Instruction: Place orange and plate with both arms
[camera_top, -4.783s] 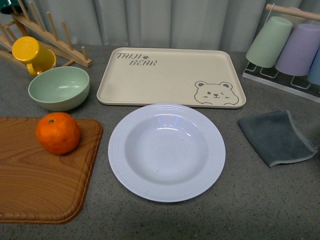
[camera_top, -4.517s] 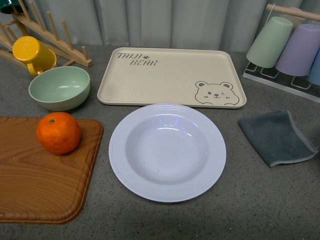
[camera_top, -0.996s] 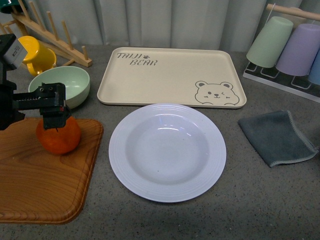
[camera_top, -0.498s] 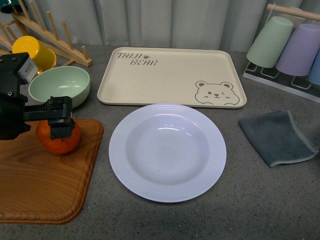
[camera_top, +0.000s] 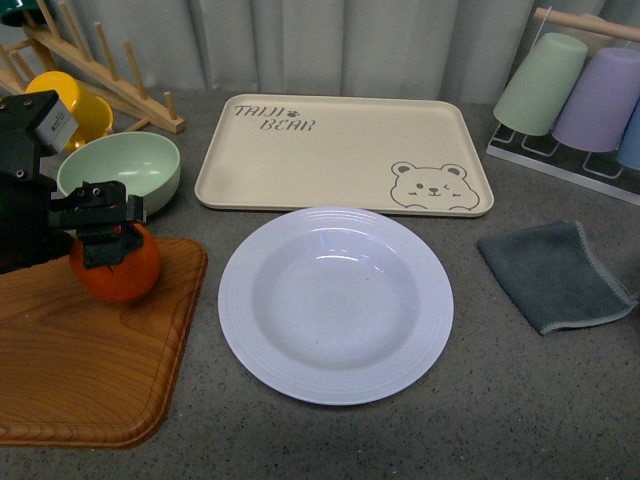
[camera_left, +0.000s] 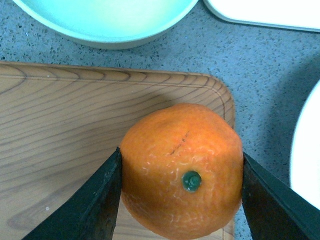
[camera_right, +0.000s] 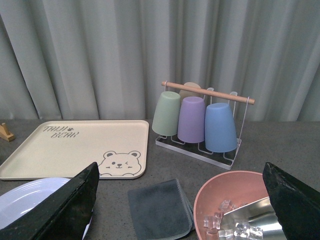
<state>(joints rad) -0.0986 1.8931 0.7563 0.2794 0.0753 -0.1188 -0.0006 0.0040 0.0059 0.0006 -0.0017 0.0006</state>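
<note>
Gripping the orange (camera_top: 117, 270), the left tool (camera_top: 103, 226) shows in the front view at the far right corner of the wooden board (camera_top: 80, 370); lifted or resting, cannot tell. The plate (camera_top: 240, 305) lies mid-worktop (camera_top: 520, 400), just beside the board, its far rim overlapping the bear tray (camera_top: 340, 150). Green bowl (camera_top: 120, 178) behind the orange; grey cloth (camera_top: 552, 275) to the right. Left wrist view: both fingers (camera_left: 92, 202) press opposite sides of the orange (camera_left: 175, 150), stem dot facing the camera, board (camera_left: 60, 120) beneath. Right wrist view: right tool (camera_right: 180, 172) spread wide, holding nothing, raised above the worktop; plate (camera_right: 30, 200) edge, cloth (camera_right: 160, 205), cup rack (camera_right: 200, 117) ahead.
</note>
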